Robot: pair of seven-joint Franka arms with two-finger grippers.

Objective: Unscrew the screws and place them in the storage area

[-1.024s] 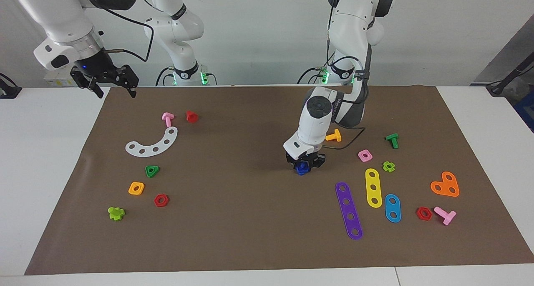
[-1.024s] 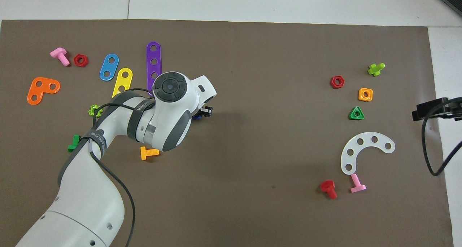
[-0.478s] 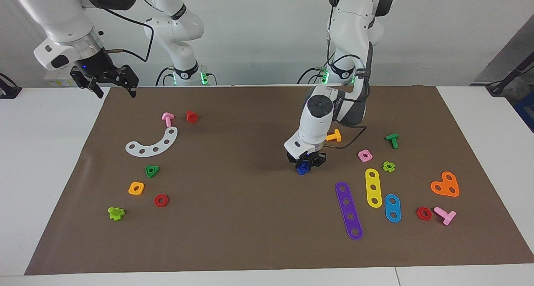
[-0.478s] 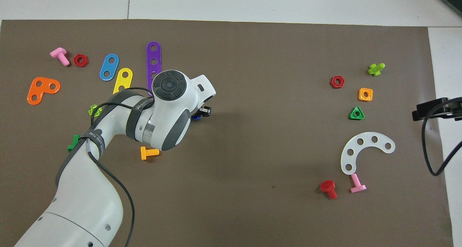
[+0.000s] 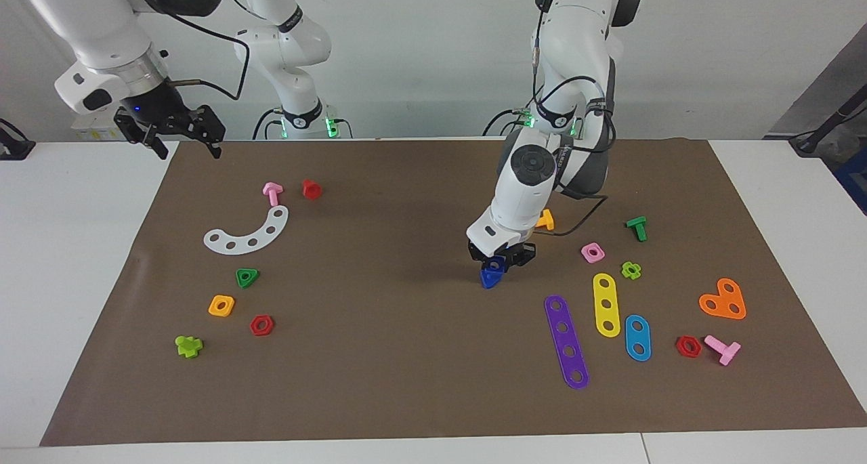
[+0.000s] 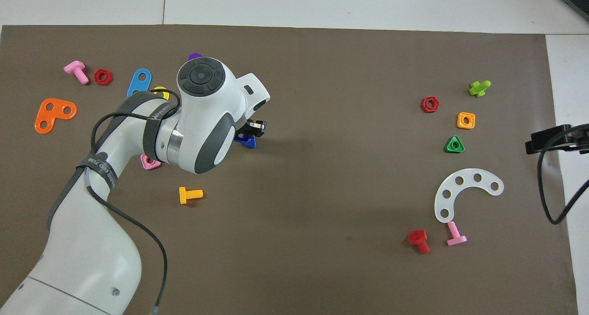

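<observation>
The dark-blue bolt [image 5: 489, 278] shows its flat triangular head just under my left gripper [image 5: 501, 259], near the middle of the brown mat [image 5: 379, 355]. The gripper is shut on a blue nut above it; I cannot tell whether the head touches the mat. In the overhead view the bolt [image 6: 245, 141] peeks out from under the left gripper [image 6: 254, 130]. My right gripper [image 5: 191, 152] is open and empty, waiting above the mat's corner at the right arm's end, also seen in the overhead view [image 6: 552, 139].
An orange bolt [image 5: 544, 220], a pink square nut [image 5: 593, 252], a green bolt [image 5: 637, 227] and purple [image 5: 566, 342], yellow [image 5: 606, 305] and blue [image 5: 637, 337] strips lie toward the left arm's end. A white arc [image 5: 248, 232] and several nuts lie toward the right arm's end.
My left arm has risen and tilted, and the gripper has lifted with the blue nut; the triangular head now shows below the fingers. The right arm has not moved.
</observation>
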